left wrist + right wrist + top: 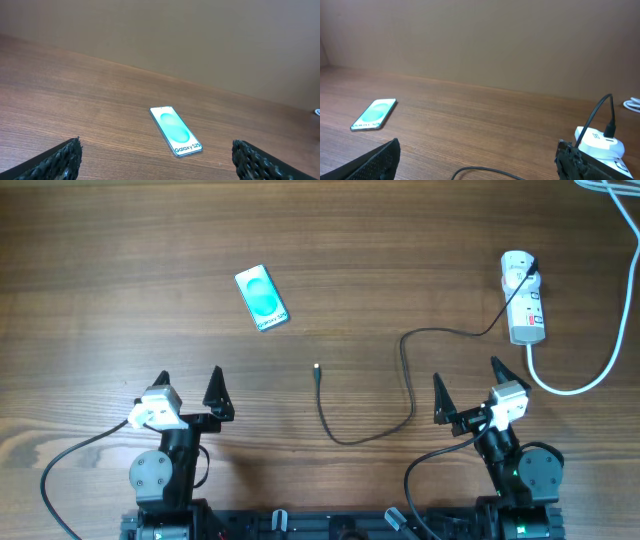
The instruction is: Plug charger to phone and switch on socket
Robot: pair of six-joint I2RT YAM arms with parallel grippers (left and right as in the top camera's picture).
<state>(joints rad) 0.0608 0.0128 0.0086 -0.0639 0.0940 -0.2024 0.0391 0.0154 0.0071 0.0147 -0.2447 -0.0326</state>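
Both arms are parked along the bottom edge of the overhead view. The left tool (189, 373) and right tool (465, 370) are both spread wide with nothing in them.

The phone (262, 298) lies flat on the counter (100, 260), upper left of centre, screen up and a bit skewed. The charger (350, 442) loops through the lower middle. Its connector (317, 368) sits loose near dead centre, well apart from the phone. The far end runs up to the socket (523, 305) at the upper right, and it looks plugged in there. A thick white cord (600, 375) trails off the socket toward the right edge.

My guess on handling: that cable is thin and floppy, so grab it anywhere mid-loop and the tip just dangles wherever. I'd pinch it right behind the metal tip, where it's stiffest, so the plug can actually be aimed.

The phone looks light and slick on bare wood. I bet it skates away the moment anything pushes into its end, so the other tool probably needs to pin it by the long edges. I can't make out the port from here.

The strip looks light too, so press the switch straight down rather than shoving it sideways.
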